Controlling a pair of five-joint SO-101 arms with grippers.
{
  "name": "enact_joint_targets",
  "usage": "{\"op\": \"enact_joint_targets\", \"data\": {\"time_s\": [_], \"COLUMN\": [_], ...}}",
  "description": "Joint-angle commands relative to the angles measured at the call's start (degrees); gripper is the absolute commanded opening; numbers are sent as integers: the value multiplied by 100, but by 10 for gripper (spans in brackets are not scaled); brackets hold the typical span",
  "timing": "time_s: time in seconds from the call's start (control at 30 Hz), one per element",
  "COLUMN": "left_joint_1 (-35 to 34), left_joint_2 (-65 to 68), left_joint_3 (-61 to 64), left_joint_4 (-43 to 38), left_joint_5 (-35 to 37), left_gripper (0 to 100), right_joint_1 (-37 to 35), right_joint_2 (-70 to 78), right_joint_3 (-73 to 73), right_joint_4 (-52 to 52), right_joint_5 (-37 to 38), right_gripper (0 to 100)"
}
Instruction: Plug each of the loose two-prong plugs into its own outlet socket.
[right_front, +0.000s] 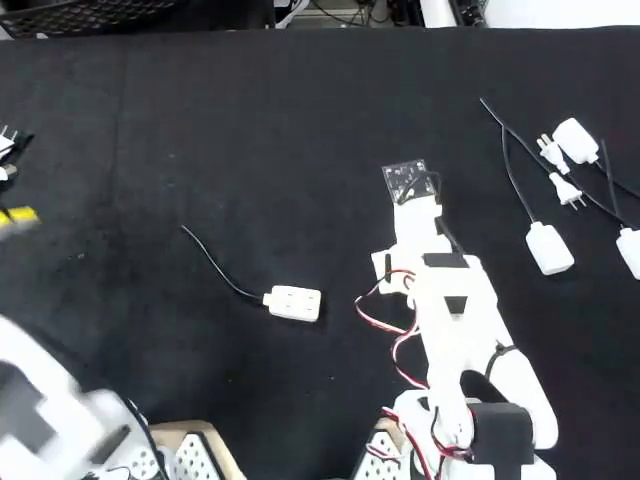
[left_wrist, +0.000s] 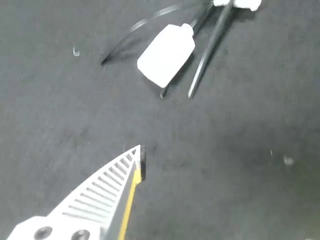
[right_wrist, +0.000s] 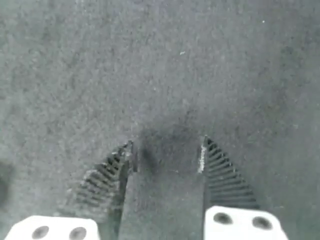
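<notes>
A white outlet block (right_front: 295, 302) with a black cable lies on the black cloth at mid-table. My right gripper (right_front: 408, 183) (right_wrist: 167, 150) hangs open over bare cloth to the right of and beyond it, with nothing between its fingers. Two loose two-prong plugs (right_front: 548, 152) (right_front: 570, 190) and several white blocks lie at the far right. My left gripper (right_front: 18, 215) is at the table's left edge. One ribbed finger (left_wrist: 127, 172) with a yellow strip shows there, with nothing against it. A white block (left_wrist: 167, 54) with black cables lies a little ahead of it.
The black cloth (right_front: 250, 120) covers the whole table. More white plug parts (right_front: 6, 150) lie at the left edge. The right arm's body (right_front: 460, 330) with its red and white wires stands at front centre, and arm bases (right_front: 190, 455) line the front edge.
</notes>
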Motion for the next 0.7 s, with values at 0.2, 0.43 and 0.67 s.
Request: {"op": "enact_joint_targets", "data": {"time_s": [0.2,0.43,0.67], "left_joint_1": [259,673,884], "left_joint_2": [3174,4879,6558], "left_joint_3": [-5015,-6545,-8119], "left_joint_4": [844,818,431], "left_joint_5": [-211,-1635,-1925], "left_gripper": [619,619,619], "right_joint_1": [53,44,44], "right_joint_2": [-154,-154,-154], "right_joint_3": [13,57,57], "right_joint_4": [-176,-202,-202], "right_joint_5": [9,9,9], "right_gripper": [202,201,201]}}
